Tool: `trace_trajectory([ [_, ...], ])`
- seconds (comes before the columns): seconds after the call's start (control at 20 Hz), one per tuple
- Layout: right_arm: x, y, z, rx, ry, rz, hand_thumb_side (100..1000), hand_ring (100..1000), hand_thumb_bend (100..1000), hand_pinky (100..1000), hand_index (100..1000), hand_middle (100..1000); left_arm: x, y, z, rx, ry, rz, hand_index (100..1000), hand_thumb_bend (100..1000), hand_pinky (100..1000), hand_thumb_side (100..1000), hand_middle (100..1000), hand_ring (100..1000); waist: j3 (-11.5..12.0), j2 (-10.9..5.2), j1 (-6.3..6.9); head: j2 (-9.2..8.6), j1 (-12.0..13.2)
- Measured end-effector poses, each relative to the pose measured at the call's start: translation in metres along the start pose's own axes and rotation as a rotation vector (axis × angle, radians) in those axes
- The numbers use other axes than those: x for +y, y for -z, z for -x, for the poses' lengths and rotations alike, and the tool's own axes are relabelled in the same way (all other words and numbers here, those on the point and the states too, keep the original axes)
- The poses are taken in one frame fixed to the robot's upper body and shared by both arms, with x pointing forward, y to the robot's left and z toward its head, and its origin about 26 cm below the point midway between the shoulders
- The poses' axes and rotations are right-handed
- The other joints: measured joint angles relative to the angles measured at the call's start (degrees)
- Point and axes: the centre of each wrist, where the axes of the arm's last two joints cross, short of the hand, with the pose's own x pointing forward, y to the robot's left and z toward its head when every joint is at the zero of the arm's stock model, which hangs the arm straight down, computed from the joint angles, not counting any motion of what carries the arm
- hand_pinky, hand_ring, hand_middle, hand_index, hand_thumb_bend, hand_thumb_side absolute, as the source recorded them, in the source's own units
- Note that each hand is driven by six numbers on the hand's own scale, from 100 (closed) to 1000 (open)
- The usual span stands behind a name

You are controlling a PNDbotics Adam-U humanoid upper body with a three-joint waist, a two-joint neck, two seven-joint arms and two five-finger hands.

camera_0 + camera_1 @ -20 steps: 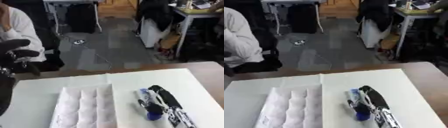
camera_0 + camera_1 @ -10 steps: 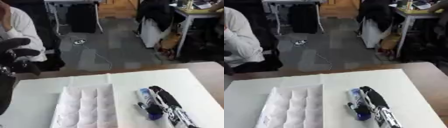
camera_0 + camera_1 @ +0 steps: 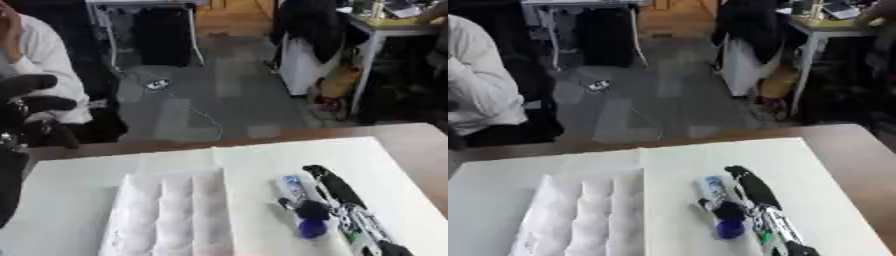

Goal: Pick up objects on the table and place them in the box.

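Nearest the lower edge of the table [image 3: 79, 175]: right hand [image 3: 337, 197] laid along a small bottle [image 3: 302, 205] with white body and blue cap, fingers stretched past it, thumb against it; grasp not confirmed. Slightly moved from half a second ago; the camera has barely shifted. Just left: white compartmented box [image 3: 175, 210], nothing visible inside. Farther left, off the table: left hand [image 3: 31, 107] raised, fingers curled, holding nothing. No placement yet; lift not begun.

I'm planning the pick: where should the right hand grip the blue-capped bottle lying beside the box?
Probably across the pale body of the bottle, from above: it lies flat, blue cap toward the robot, with the right hand alongside and the box clear to its left.
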Motion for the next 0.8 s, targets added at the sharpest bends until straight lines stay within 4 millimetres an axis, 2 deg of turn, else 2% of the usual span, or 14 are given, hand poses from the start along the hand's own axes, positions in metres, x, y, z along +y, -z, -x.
trace_trajectory([
  [0.15,0.0036,0.0007,0.0041,0.025,0.001,0.003,583,984,610,950,944,941,-0.0006,0.0001,0.0001,0.001,-0.003,0.003,826,542,436,865,785,679,0.1,0.0,0.0,0.02,-0.2],
  [0.45,0.0054,0.0048,0.009,0.076,0.028,-0.029,574,927,619,924,940,854,-0.0009,0.0002,0.0001,0.002,-0.005,0.005,826,542,437,865,785,680,0.2,-0.21,-0.03,0.6,-0.7],
  [0.5,0.0053,0.0052,0.009,0.079,0.034,-0.036,582,905,625,910,937,824,-0.0009,0.0002,0.0001,0.002,-0.005,0.005,826,541,436,865,785,680,0.2,-0.28,-0.04,0.73,-0.8],
  [0.75,0.0058,0.0055,0.0105,0.083,0.041,-0.083,621,878,619,896,908,791,-0.0009,0.0002,0.0001,0.003,-0.007,0.005,826,541,437,865,785,681,0.2,-0.34,-0.06,1.08,-1.2],
  [0.8,0.0056,0.0057,0.011,0.084,0.04,-0.093,654,852,618,873,888,768,-0.0009,0.0002,0.0001,0.003,-0.007,0.005,826,541,438,865,786,681,0.2,-0.43,-0.07,1.1,-1.2],
])
